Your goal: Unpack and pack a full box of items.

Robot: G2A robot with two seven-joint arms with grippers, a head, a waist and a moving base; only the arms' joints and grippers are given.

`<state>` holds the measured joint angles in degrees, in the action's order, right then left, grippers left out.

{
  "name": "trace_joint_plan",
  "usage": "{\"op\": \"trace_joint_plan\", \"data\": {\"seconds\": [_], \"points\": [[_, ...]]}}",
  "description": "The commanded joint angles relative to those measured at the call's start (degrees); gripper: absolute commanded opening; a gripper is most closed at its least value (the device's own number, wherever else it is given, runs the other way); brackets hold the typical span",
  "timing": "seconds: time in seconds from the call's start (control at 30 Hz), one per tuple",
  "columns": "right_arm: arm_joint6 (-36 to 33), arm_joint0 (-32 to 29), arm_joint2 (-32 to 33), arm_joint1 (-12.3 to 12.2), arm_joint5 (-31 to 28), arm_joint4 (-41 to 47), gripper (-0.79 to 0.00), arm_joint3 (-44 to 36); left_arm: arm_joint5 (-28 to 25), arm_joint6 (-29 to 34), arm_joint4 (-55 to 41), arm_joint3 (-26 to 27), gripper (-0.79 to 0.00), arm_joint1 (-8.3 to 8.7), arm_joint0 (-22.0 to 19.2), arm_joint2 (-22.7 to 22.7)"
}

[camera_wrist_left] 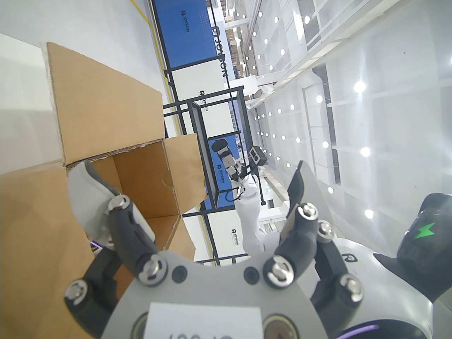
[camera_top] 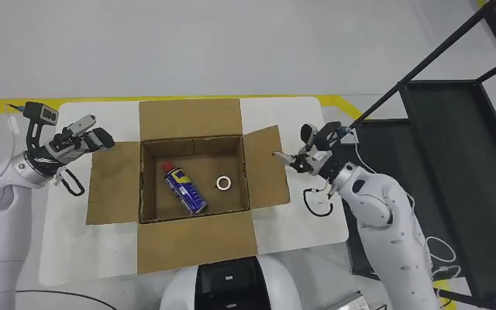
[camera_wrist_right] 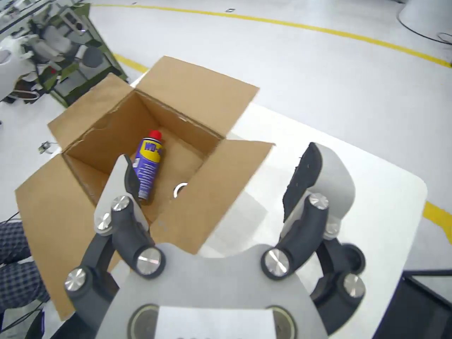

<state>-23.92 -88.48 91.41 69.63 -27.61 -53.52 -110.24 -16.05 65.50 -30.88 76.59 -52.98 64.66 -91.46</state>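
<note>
The left hand [camera_top: 99,133] [camera_wrist_left: 190,181] hangs above the desk [camera_top: 294,116] at its left side, by the far corner of the left flap [camera_top: 112,186], fingers spread wide and empty. White desk surface lies open around it, out to the left edge. The box [camera_top: 190,118] sits mid-desk with all four flaps folded outward. On its floor the spray can [camera_top: 184,188] lies slanted left of centre, and the ring [camera_top: 225,183] lies flat to its right, the two apart. The right hand [camera_top: 291,159] [camera_wrist_right: 217,160] is just beside the outer edge of the right flap [camera_top: 267,170], also wide and empty. A narrow strip of desk separates it from the dark rack [camera_top: 442,139].

The right wrist view looks down into the box [camera_wrist_right: 197,93]. It shows the can's [camera_wrist_right: 148,167] red cap pointing at the far wall and the ring [camera_wrist_right: 180,189] half hidden by the flap [camera_wrist_right: 219,192]. The left wrist view shows much of the box [camera_wrist_left: 102,103], with its inner walls.
</note>
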Motion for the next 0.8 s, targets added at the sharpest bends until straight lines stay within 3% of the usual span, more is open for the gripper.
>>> {"op": "trace_joint_plan", "data": {"seconds": [0.0, 0.13, 0.3, 0.5, 0.77], "points": [[2.3, -2.4, 1.1, 0.1, 3.3, 0.2, 0.000, -0.8, 0.0, 0.0, 0.0, 0.0, 0.000, 0.00, 0.0, 0.0], [1.0, -5.5, 3.1, 0.1, 8.1, 6.4, 0.000, -0.1, 0.0, 0.0, 0.0, 0.0, 0.000, 0.00, 0.0, 0.0], [-13.3, -2.3, 5.2, -0.3, 14.7, 18.0, 0.000, 4.6, 0.0, 0.0, 0.0, 0.0, 0.000, 0.00, 0.0, 0.0], [-23.3, 3.0, 4.5, -1.1, 21.9, 12.8, 0.000, 7.2, 0.0, 0.0, 0.0, 0.0, 0.000, 0.00, 0.0, 0.0], [-32.6, 11.2, 0.0, -1.9, 20.7, 6.2, 0.000, 15.1, 0.0, 0.0, 0.0, 0.0, 0.000, 0.00, 0.0, 0.0]]}}
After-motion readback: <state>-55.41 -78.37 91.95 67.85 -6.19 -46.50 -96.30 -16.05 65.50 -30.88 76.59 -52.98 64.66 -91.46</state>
